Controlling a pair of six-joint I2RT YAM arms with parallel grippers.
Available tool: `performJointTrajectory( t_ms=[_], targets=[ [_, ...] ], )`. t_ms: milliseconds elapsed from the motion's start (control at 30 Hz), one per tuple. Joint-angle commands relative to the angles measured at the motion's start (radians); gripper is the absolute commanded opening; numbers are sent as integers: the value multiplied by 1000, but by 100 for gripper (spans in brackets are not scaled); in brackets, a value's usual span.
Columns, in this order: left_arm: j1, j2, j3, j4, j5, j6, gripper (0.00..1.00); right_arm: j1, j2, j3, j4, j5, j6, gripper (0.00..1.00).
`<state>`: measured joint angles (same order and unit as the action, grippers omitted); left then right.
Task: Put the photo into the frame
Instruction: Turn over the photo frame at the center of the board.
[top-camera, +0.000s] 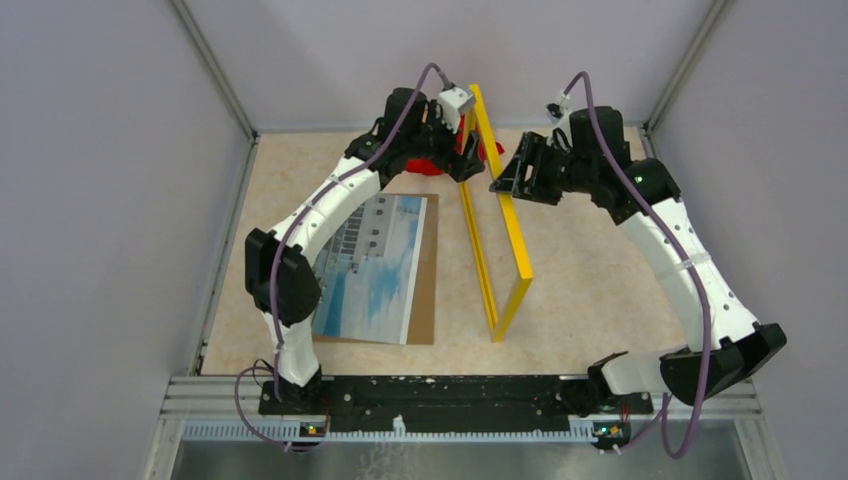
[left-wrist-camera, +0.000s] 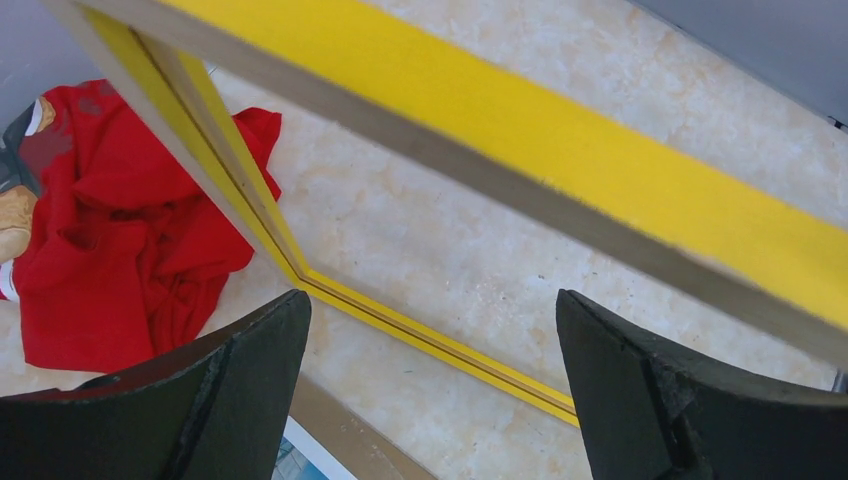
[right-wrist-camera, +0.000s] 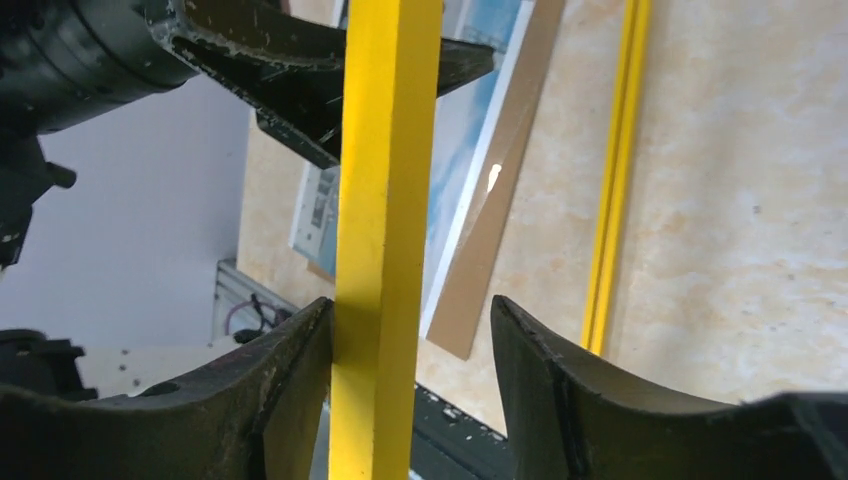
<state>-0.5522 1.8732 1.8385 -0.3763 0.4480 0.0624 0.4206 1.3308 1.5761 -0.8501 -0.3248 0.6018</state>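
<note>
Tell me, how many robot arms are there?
2. The left arm reaches in from the left, the right arm from the right, both meeting at the frame.

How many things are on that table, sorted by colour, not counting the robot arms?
Yellow: 1, the frame, standing on edge
Red: 1, the crumpled cloth
Brown: 1, the backing panel
Blue and white: 1, the photo, lying on that panel
Total: 4
</note>
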Motion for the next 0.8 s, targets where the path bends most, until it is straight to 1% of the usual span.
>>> performJointTrajectory(
  t_ms=[0, 100, 167, 233, 367, 600, 733, 767],
  targets=[
    [-6, -10, 36, -36, -31, 13, 99, -10, -5, 94, -126, 144, -104, 57],
    [-5, -20, 16, -67, -48, 29, 99, -9, -10, 107, -176, 208, -138, 56],
    [-6, -34, -17, -60, -61, 39, 99, -10, -13, 99, -187, 220, -150, 55],
    [-5, -43, -47, -39, -55, 37, 99, -10, -18, 88, -190, 232, -155, 50],
    [-5, -49, -36, -67, -71, 37, 99, -11, -31, 59, -195, 285, -165, 42],
    [3, -121, -155, -75, -99, 87, 99, -11, -41, -3, -237, 441, -216, 18],
    [14, -149, -214, -78, -114, 97, 99, -12, -74, -148, -188, 516, -252, 2],
    [16, -154, -224, -82, -116, 105, 99, -11, -82, -183, -170, 523, -255, 0]
  ],
)
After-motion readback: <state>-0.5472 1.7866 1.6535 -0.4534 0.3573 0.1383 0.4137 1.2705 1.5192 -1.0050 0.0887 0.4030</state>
